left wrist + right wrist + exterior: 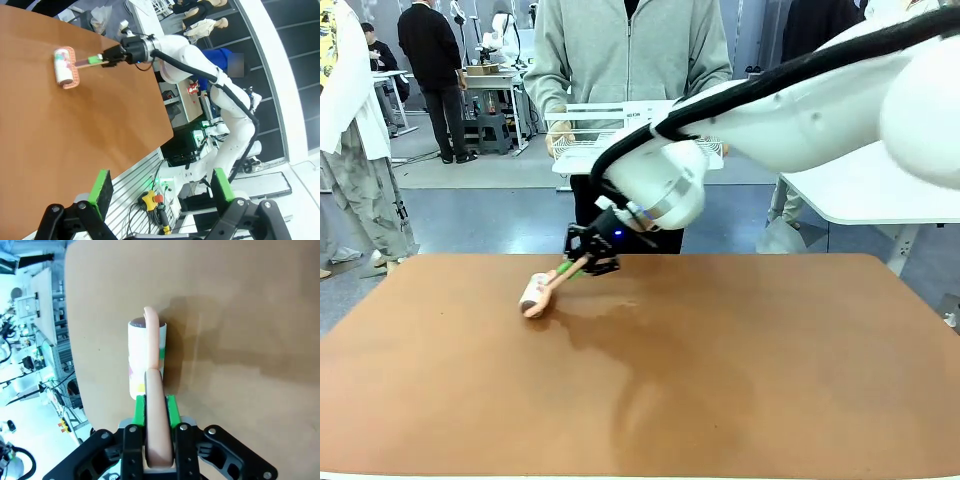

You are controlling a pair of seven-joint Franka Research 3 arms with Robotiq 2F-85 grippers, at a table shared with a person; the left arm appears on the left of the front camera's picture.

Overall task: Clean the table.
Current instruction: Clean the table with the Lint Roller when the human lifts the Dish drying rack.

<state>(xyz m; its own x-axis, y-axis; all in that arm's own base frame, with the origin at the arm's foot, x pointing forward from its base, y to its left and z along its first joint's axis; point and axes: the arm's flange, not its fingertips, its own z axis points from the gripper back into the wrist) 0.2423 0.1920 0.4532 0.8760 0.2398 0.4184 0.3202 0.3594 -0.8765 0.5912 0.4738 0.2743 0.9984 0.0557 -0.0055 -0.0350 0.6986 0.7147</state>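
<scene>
While flat on the reddish-brown table (740, 390), left of centre and toward the far edge, rests with white drum down and pink handle slanting up to the right: a lint roller (534, 297). Just right of it, the right gripper (590, 262), clamped tight on that handle, 2 green pads pinching it from either side in the right wrist view. Further right, the white arm, running off to the picture's edge. Behind the table, a person in a grey top holding a white wire basket (575, 115). Far right, a white-topped table (880, 190). In the left wrist view, left gripper (161, 186) spread wide, nothing between its 2 pads, past the table's edge.
</scene>
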